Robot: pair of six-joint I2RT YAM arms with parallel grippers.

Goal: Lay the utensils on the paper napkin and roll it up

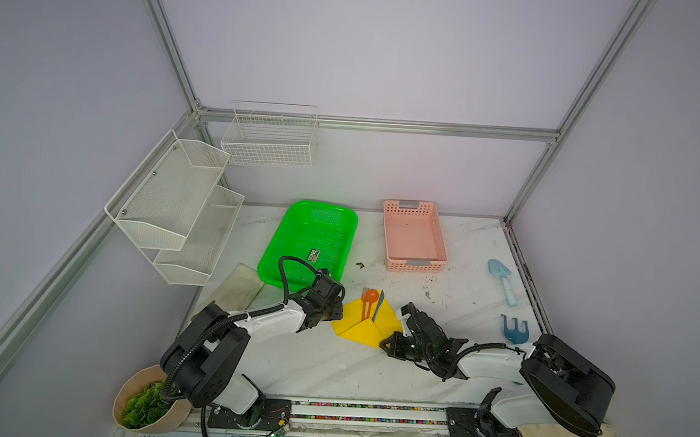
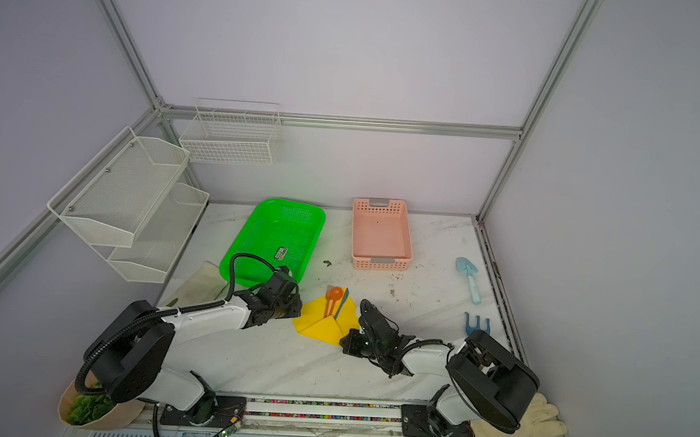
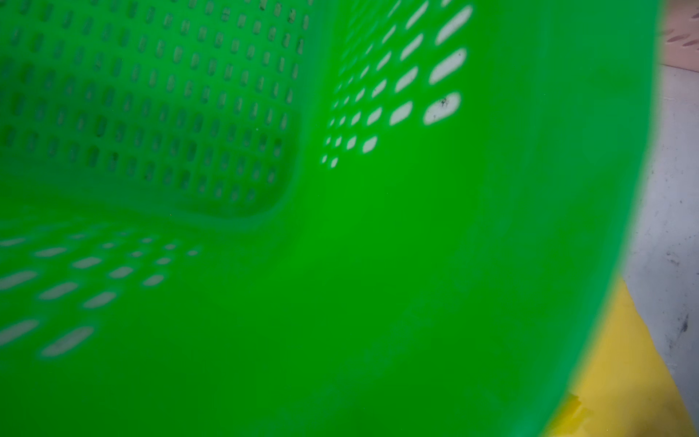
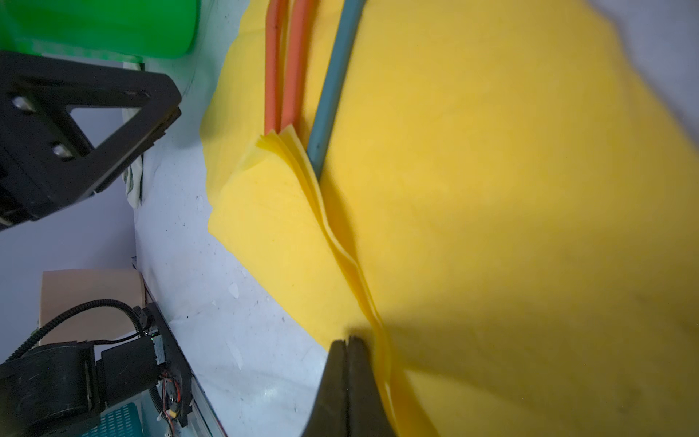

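Note:
The yellow paper napkin lies at the table's middle, its near part folded up over the handles of the utensils. An orange fork, an orange spoon and a teal piece lie side by side on it, heads pointing to the back. The right wrist view shows the orange handles and the teal handle going under the fold. My right gripper is shut, its tips resting on the napkin's near right edge. My left gripper hovers at the napkin's left corner, its jaws hidden.
A green basket stands just behind the left gripper and fills the left wrist view. A pink basket sits at the back. A light blue shovel and a blue rake lie at the right. Cream gloves lie under the right arm.

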